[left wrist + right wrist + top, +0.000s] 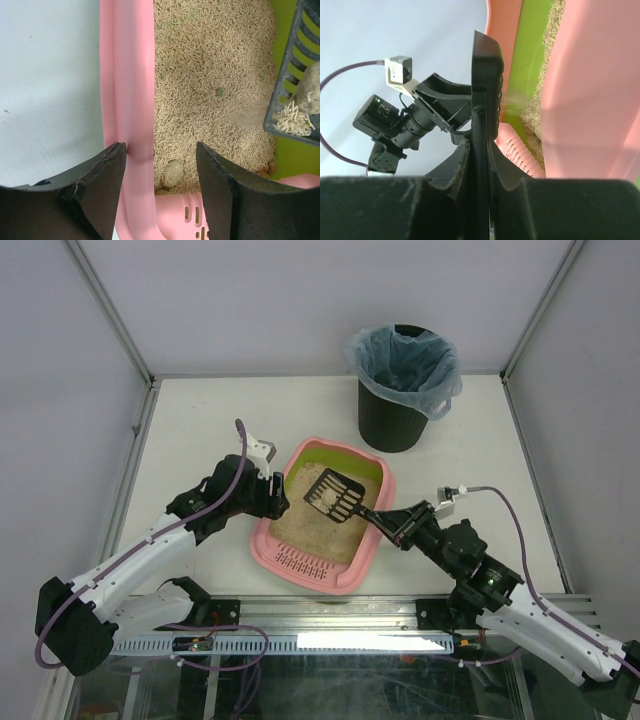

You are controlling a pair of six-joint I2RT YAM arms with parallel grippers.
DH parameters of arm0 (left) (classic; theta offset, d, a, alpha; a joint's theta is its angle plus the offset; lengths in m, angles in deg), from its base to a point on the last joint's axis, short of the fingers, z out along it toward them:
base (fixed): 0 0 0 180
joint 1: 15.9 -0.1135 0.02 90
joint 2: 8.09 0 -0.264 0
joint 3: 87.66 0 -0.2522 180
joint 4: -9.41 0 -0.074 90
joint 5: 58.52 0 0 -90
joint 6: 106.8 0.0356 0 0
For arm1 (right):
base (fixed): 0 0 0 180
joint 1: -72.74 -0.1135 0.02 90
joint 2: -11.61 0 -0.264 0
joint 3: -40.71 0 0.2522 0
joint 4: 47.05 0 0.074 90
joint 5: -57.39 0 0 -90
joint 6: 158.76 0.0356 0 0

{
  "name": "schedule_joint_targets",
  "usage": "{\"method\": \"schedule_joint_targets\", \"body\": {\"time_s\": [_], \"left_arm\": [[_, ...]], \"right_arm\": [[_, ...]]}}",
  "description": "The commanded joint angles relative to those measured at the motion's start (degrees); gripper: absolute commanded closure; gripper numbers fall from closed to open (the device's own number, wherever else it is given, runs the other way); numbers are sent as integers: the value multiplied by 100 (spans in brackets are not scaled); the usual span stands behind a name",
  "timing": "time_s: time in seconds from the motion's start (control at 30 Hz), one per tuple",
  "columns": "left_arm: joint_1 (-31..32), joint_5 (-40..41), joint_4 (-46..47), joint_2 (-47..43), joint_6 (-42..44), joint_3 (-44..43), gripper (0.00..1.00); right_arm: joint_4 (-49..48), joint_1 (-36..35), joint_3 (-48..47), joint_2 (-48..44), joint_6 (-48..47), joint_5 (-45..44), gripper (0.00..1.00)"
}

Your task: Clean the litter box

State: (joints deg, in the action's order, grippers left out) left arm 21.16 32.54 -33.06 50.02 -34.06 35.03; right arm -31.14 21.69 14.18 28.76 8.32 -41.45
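Note:
The pink litter box (262,543) with a lime-green inner wall and beige litter sits mid-table, its slotted grille at the near end. My left gripper (276,496) is open and straddles the box's left rim (127,75), one finger outside and one over the litter. A pale clump (173,172) lies in the litter between its fingers. My right gripper (388,523) is shut on the handle of the black slotted scoop (335,495), held above the litter. The scoop (295,85) carries a grey clump (311,92) and some pellets. In the right wrist view the fingers (457,160) clamp the thin handle (481,150).
A black cylindrical bin (400,390) lined with a pale blue bag stands at the back right, beyond the box. Grey walls close in the table on the left, right and back. The left arm's camera shows in the right wrist view (395,125).

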Motion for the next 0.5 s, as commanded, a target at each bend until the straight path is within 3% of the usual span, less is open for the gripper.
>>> {"method": "schedule_joint_targets", "body": {"time_s": [0.0, 0.07, 0.17, 0.27, 0.33, 0.4, 0.47], "left_arm": [[-23, -102, 151, -179, -94, 0, 41], [-31, -73, 151, -194, -84, -3, 41], [-57, -71, 146, -194, -79, -4, 40], [-64, -53, 146, -248, -79, 9, 40], [-71, -3, 146, -264, -91, 8, 40], [-67, -6, 147, -248, -93, 0, 40], [-72, -18, 138, -259, -94, 1, 40]], "right_arm": [[-399, -6, -54, -375, 105, -477, 100], [-601, -4, -196, 9, -4, -75, 100], [567, -4, -932, 501, -514, -197, 100], [-879, 7, -28, -69, 180, -239, 100], [-549, 11, -514, 483, -238, 215, 100], [153, 31, -892, 680, -465, 104, 100], [-509, 73, -281, 104, 16, -194, 100]]}}
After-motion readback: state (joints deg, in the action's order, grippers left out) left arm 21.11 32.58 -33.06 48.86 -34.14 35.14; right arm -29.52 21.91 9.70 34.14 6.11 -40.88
